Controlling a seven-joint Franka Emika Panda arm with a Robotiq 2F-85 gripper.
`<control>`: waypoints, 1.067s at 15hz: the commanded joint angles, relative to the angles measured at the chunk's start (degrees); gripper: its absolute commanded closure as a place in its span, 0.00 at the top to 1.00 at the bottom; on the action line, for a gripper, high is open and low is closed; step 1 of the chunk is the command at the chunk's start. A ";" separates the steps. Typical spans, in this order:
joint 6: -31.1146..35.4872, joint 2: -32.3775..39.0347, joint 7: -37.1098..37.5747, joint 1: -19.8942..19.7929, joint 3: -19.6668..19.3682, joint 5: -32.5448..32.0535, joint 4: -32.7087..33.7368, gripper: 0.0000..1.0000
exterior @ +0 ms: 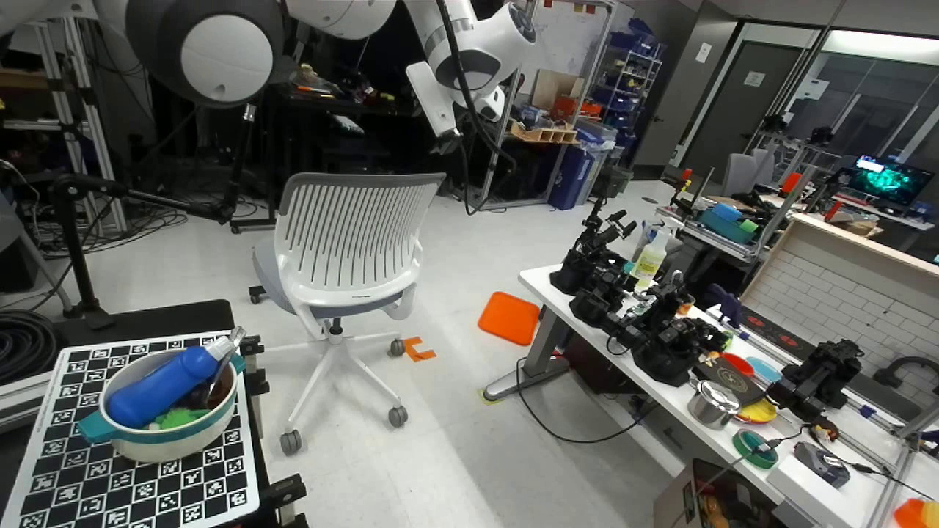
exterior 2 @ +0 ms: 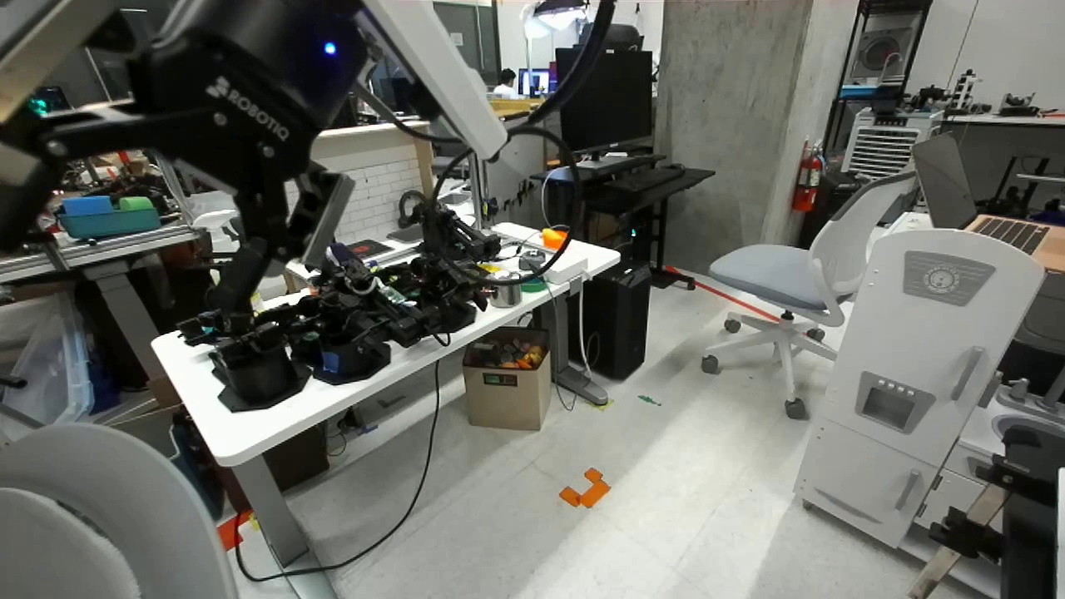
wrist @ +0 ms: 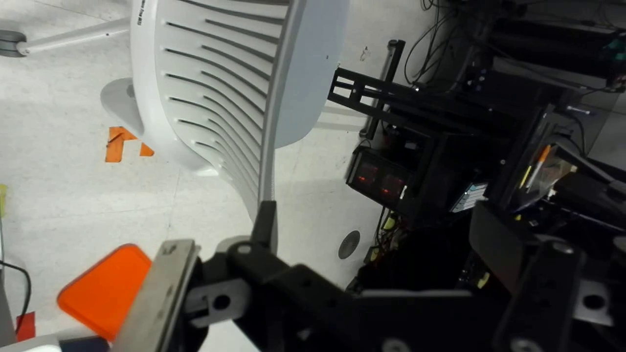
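The black Robotiq gripper (wrist: 374,220) hangs aloft, fingers (wrist: 496,244) spread wide, nothing between them! A white slatted-back office chair (wrist: 225,88) stands on the floor (wrist: 73,205). In an exterior view, a cream pot with teal handles (exterior: 172,447) sits on a black-and-white checkered board (exterior: 147,489); the blue plastic bottle (exterior: 165,383) inside slants over the rim, likely too long to lie flat. The wrist view misses that pot but shows the finger gap.

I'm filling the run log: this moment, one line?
gripper: open, nothing held | chair: in wrist view | pot: on checkered board | blue bottle: tilted in pot
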 commanded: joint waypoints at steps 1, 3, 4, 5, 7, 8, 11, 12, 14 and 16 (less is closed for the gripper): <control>-2.82 6.05 2.25 3.53 0.59 -1.23 8.02 1.00; -3.36 8.03 2.92 5.18 0.45 -1.75 9.58 1.00; -3.76 8.85 3.45 5.83 0.32 -2.10 10.38 1.00; -4.25 9.51 3.93 6.36 0.14 -2.56 11.12 1.00; -5.89 9.98 5.47 7.19 -0.48 -3.98 12.79 1.00; -7.21 9.55 6.15 7.49 -0.85 -4.91 13.73 1.00; -8.89 6.19 6.47 7.73 -2.28 -7.35 13.34 1.00; -9.78 5.59 6.73 7.64 -2.69 -8.47 13.66 1.00; -11.43 5.29 6.90 7.29 -3.04 -9.96 14.22 1.00; -12.65 5.45 7.06 7.11 -3.66 -10.86 14.51 1.00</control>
